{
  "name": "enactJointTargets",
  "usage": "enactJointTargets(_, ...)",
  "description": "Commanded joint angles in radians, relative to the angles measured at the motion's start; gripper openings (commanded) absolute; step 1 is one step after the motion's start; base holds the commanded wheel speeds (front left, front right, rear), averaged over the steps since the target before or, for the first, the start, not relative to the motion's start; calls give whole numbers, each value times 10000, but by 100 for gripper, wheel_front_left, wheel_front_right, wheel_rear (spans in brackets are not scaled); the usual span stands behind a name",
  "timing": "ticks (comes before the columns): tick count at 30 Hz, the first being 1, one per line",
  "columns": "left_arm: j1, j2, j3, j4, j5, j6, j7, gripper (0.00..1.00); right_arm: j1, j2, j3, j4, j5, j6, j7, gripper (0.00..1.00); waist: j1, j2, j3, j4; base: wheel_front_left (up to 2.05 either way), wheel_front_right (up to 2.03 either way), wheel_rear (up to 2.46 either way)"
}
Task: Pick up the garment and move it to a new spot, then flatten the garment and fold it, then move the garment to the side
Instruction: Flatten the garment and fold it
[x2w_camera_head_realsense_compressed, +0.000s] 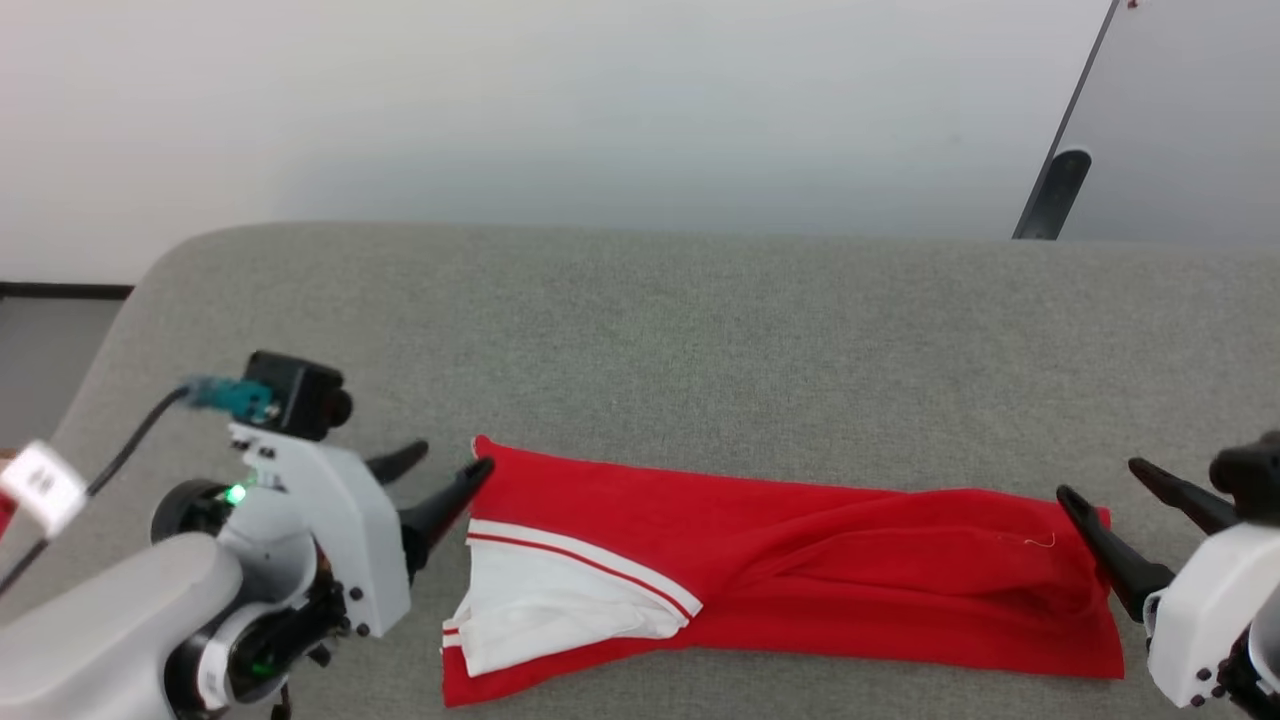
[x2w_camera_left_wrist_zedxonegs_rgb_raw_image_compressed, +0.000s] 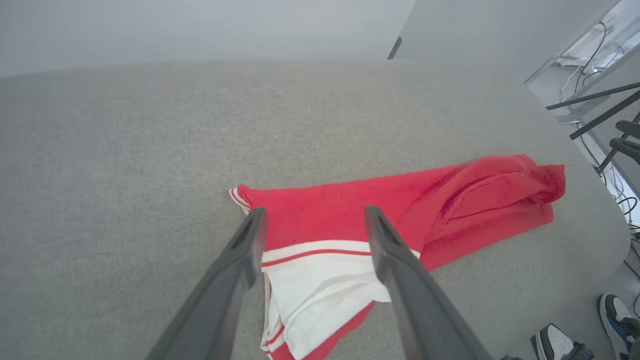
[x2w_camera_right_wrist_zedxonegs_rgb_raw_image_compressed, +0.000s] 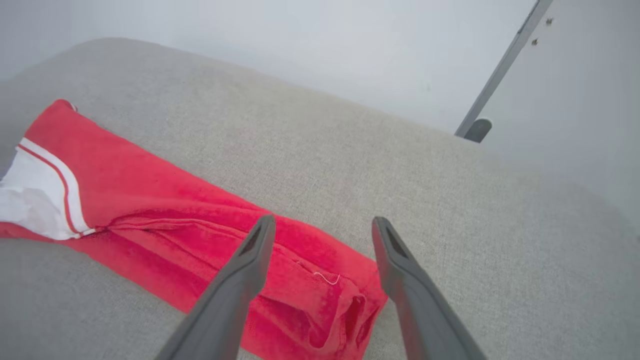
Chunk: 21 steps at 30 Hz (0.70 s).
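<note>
The garment (x2w_camera_head_realsense_compressed: 800, 570) lies on the grey table as a long folded red band, with a white striped sleeve (x2w_camera_head_realsense_compressed: 540, 600) showing at its left end. My left gripper (x2w_camera_head_realsense_compressed: 445, 468) stands open just off the band's far left corner, holding nothing. In the left wrist view the garment (x2w_camera_left_wrist_zedxonegs_rgb_raw_image_compressed: 400, 205) stretches away to the right between and beyond the left gripper (x2w_camera_left_wrist_zedxonegs_rgb_raw_image_compressed: 314, 217). At the band's right end my right gripper (x2w_camera_head_realsense_compressed: 1100, 482) is open and free of the cloth. The right wrist view has the garment (x2w_camera_right_wrist_zedxonegs_rgb_raw_image_compressed: 165, 210) under the right gripper (x2w_camera_right_wrist_zedxonegs_rgb_raw_image_compressed: 322, 225), the lettering hidden.
The grey fabric-covered table (x2w_camera_head_realsense_compressed: 700, 330) has rounded corners and wide bare room behind the garment. A dark pole with a foot (x2w_camera_head_realsense_compressed: 1050, 190) leans beyond the far right edge. In the left wrist view, cables, metal legs (x2w_camera_left_wrist_zedxonegs_rgb_raw_image_compressed: 595, 100) and a person's shoes (x2w_camera_left_wrist_zedxonegs_rgb_raw_image_compressed: 560, 342) are beside the table.
</note>
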Motion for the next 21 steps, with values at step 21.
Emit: enactJointTargets(21, 4541, -852, 4079, 546, 3434, -234, -4554, 100, 1835, 233, -1402, 1786, -128, -9, -1933, 100, 0, 0, -797, 660, 0, 0, 0)
